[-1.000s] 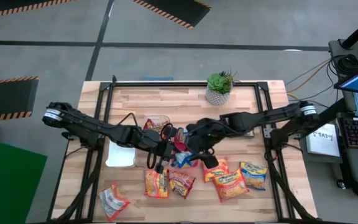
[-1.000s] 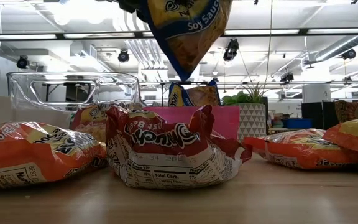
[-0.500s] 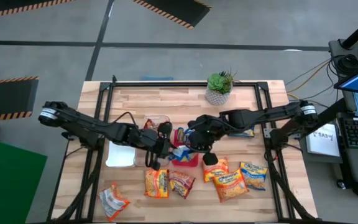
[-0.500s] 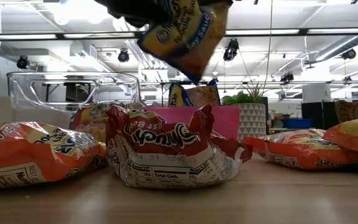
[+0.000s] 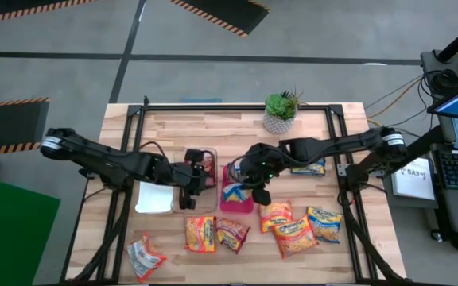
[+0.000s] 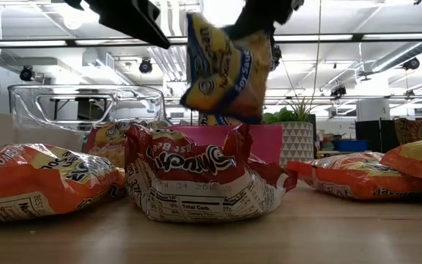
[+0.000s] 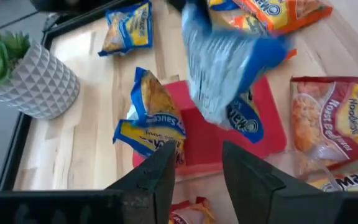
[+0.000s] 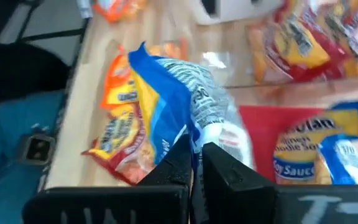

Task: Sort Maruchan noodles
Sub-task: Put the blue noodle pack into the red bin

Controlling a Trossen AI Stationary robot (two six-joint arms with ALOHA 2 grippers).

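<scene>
On the wooden table (image 5: 165,127), sorting partway: right claw (image 8: 194,163) pinching a blue packet (image 8: 166,106) above the red tray (image 5: 237,205) already holding blue ones, left claw (image 7: 197,163) spread alongside, several packets (image 5: 293,226) unsorted nearby.

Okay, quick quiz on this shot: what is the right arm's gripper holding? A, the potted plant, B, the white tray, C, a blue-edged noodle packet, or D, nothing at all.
C. In the right wrist view the right gripper has its fingers pinched shut on the edge of a blue-edged noodle packet, and the high view shows it hanging above the red tray.
</scene>
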